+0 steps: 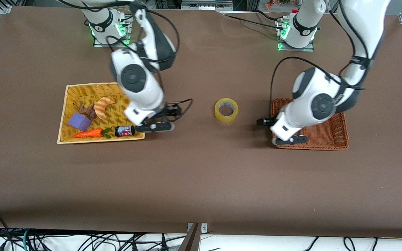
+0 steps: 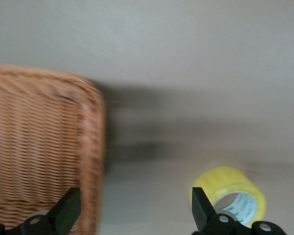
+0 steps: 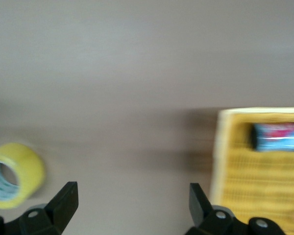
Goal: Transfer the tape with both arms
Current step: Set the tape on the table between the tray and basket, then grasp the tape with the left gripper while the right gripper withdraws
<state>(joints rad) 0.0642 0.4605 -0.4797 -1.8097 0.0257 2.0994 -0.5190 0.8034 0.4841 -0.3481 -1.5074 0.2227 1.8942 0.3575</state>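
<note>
A: Where is the tape (image 1: 226,110) now?

B: It lies flat on the table (image 1: 201,181), between the two grippers, and no finger touches it.

A: And the right gripper (image 3: 132,203)?

B: Its jaws are spread wide with nothing in them. It hangs over the edge of the yellow basket (image 1: 67,115), near the small can (image 1: 124,131); the tape is off to one side of its jaws.

A: The left gripper (image 2: 132,208)?

B: Also spread wide and empty, over the rim of the brown basket (image 1: 340,139). The tape sits just outside one finger (image 2: 202,208).

robot lab: bolted arm bases (image 1: 108,26), cables (image 1: 82,240)
</note>
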